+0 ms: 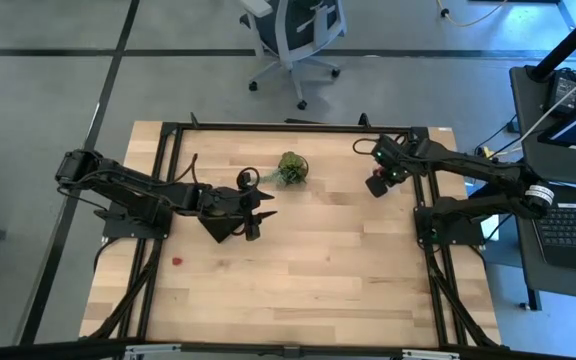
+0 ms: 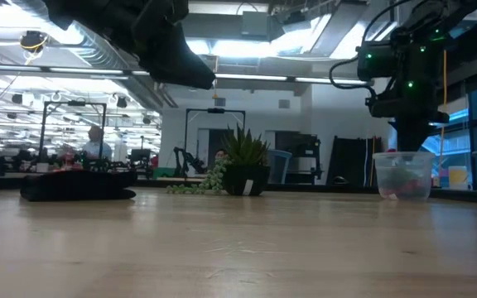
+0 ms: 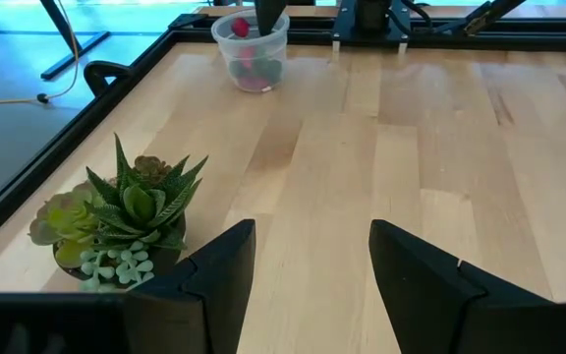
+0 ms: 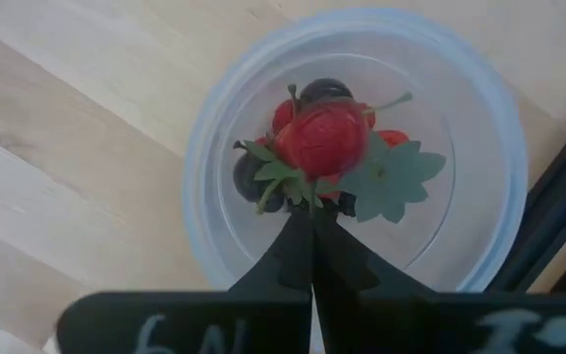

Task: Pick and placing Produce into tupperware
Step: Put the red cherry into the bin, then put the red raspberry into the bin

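Your right hand (image 4: 312,221) sits pinched shut above the tub (image 4: 357,147), at the table's (image 1: 308,280) far right corner.
A red strawberry (image 4: 320,140) sits at its fingertips, possibly gripped by the leaves; other berries lie in the tub. Your left hand (image 3: 312,265) hovers half open and empty mid-table near the plant (image 3: 116,221); one red piece (image 1: 177,261) lies apart.

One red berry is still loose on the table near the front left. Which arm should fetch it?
Left. Its gripper hangs open nearer the red berry; the right gripper, shut, sits over the tupperware.
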`<state>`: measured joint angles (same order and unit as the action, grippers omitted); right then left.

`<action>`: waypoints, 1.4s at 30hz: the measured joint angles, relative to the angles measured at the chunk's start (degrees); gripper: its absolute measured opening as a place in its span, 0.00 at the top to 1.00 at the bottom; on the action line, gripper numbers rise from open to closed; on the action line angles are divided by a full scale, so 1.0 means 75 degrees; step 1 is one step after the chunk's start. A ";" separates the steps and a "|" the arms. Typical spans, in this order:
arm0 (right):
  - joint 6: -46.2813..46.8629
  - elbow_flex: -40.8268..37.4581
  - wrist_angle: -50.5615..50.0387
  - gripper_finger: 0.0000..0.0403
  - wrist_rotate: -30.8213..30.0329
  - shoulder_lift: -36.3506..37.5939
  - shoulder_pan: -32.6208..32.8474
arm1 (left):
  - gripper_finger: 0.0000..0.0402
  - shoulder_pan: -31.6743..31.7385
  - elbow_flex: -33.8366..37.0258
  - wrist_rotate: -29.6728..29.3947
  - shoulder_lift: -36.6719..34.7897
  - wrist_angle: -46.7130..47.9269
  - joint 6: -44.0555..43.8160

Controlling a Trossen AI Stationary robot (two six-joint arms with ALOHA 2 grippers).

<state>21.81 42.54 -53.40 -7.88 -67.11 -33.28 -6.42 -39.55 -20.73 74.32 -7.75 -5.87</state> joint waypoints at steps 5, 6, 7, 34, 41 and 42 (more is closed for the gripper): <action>0.0025 0.0000 0.0069 0.98 -0.0009 0.0000 0.0000 | 0.52 0.0000 0.0000 0.0000 0.0000 0.0000 0.0000; 0.0025 0.0000 0.0066 0.98 -0.0009 0.0000 0.0000 | 0.52 0.0000 0.0000 0.0000 0.0000 0.0000 0.0000; 0.0025 0.0000 0.0069 0.97 -0.0011 0.0000 0.0000 | 0.52 0.0001 0.0000 0.0000 0.0000 0.0000 0.0000; 0.0054 0.0000 0.0124 0.89 -0.0017 0.0000 0.0000 | 0.52 0.0000 0.0000 0.0000 0.0003 0.0002 0.0000; 0.0031 0.0088 0.0105 0.75 -0.0015 0.0003 0.0000 | 0.52 0.0002 0.0000 0.0130 0.0003 0.0138 0.0000; 0.0029 0.0183 0.0096 0.73 -0.0016 0.0006 0.0001 | 0.52 0.0000 0.0000 0.0198 0.0003 0.0243 0.0000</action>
<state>22.03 43.92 -52.68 -8.00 -67.07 -33.27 -6.42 -39.55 -19.24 74.35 -5.92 -5.87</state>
